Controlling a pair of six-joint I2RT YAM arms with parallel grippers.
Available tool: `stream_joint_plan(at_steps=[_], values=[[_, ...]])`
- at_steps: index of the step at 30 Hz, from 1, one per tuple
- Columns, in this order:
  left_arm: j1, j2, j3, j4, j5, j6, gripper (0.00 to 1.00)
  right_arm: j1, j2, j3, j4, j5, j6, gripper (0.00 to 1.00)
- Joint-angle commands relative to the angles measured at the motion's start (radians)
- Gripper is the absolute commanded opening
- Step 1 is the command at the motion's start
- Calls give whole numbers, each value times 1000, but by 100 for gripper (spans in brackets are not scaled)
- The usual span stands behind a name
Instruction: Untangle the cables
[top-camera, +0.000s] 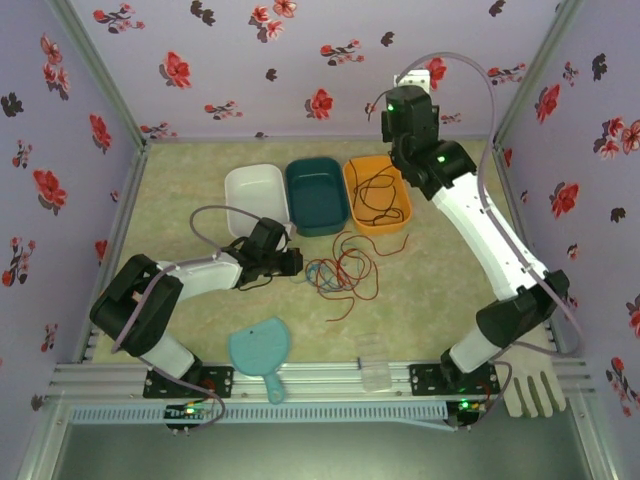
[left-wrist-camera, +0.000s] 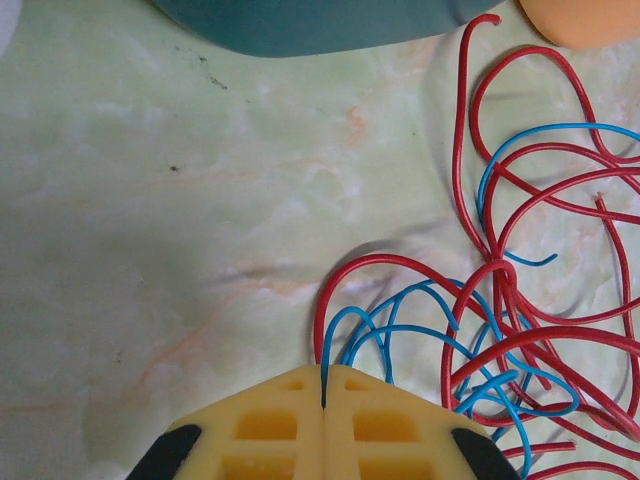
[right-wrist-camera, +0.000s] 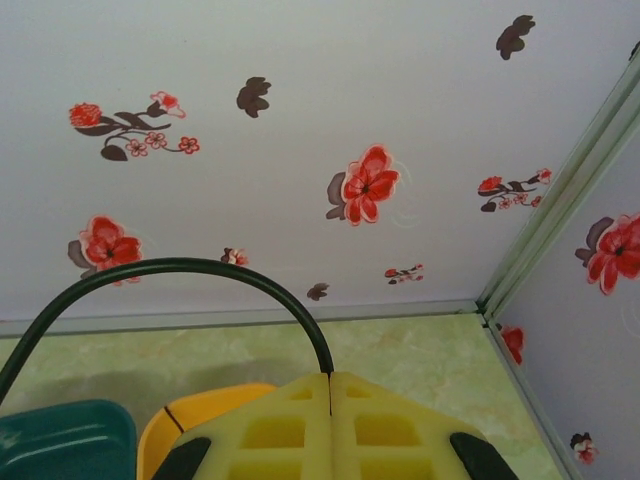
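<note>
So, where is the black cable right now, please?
Top view: the black cable coils in the orange bin, rightmost, rising to the right gripper's shut jaws.

A lab test booth: floral-print panels (top-camera: 300, 60) wall in a marbled worktop (top-camera: 180, 180), aluminium rails (top-camera: 310, 372) along its near edge.

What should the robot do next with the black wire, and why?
Probably open the right gripper and let the black cable drop. It is pinched high above the orange tray, where its other loops already lie.
</note>
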Motion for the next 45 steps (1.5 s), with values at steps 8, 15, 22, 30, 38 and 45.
stream_joint_plan(at_steps=[8,15,22,30,38,45], values=[[-10,-19,31,-26,-7,25,0,-51,116,53,81,-36,16,0],[-10,-17,31,-26,-7,23,0,-88,189,60,86,-117,57,0],[-10,-16,30,-27,-7,23,0,-118,255,78,53,-153,111,0],[-10,-12,33,-27,-6,22,0,-143,319,84,-84,-189,220,0],[-10,-8,37,-33,-2,22,0,-150,334,-6,-128,-311,291,0],[-10,-2,37,-27,5,19,0,-157,335,-43,-143,-408,342,0]])
